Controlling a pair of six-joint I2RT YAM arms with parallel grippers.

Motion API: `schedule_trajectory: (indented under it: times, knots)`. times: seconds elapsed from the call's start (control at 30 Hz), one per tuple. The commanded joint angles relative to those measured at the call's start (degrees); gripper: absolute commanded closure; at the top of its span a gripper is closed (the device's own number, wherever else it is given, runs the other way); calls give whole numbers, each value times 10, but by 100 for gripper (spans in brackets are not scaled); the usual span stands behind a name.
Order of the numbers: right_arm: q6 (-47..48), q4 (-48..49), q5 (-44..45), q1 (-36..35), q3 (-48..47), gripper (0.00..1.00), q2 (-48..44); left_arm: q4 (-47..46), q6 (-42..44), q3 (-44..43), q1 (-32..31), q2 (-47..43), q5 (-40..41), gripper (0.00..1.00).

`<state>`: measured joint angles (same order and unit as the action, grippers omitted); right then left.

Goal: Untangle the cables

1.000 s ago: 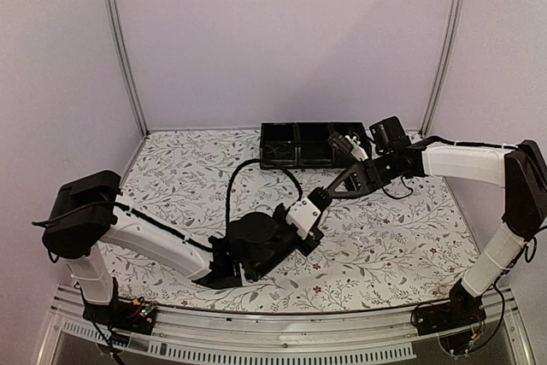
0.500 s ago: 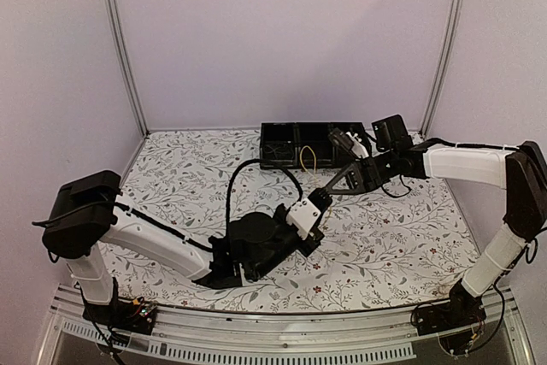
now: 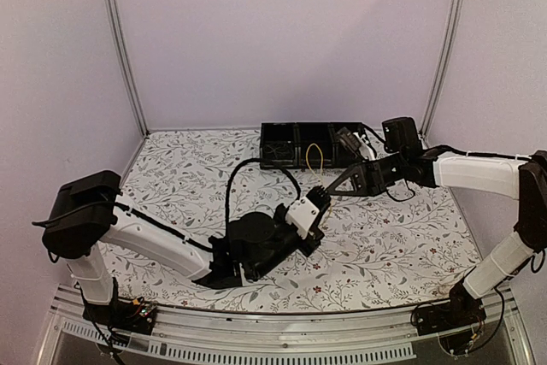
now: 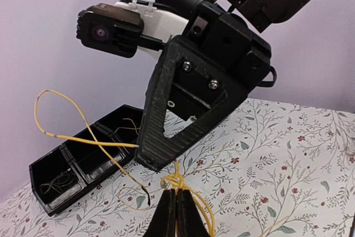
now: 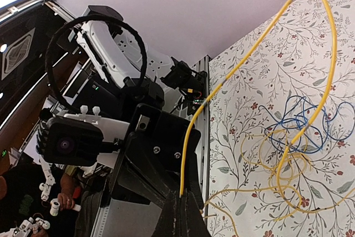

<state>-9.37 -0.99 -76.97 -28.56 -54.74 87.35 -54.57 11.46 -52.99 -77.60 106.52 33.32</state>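
Two closed grippers meet tip to tip over the table (image 3: 171, 168) in the top view, left gripper (image 3: 317, 191) and right gripper (image 3: 326, 189), with a yellow cable (image 3: 308, 158) loop seen against the black tray (image 3: 282, 144). Left wrist view: the left gripper (image 4: 177, 192) pinches a knot of the yellow cable (image 4: 176, 180), whose loop runs toward the tray (image 4: 66, 165). Right wrist view: the right gripper (image 5: 182, 198) clamps one strand of the yellow cable (image 5: 334, 54), which arcs down to a tangle beside a blue cable (image 5: 302, 123).

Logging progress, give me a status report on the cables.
Left claw shut on yellow tangle. Right claw shut on yellow cable, loop in air. Blue cable snarled on table.
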Motion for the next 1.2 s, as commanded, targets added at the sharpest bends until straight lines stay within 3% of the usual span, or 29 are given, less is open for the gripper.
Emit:
schedule_trajectory:
  times: [0.0, 1.17]
  knots:
    - [-7, 27, 6, -4, 7, 100, -14, -12, -9, -13, 10, 13, -5, 100]
    - [47, -15, 67, -17, 13, 100, -5, -21, -14, -37, 10, 20, 20, 99]
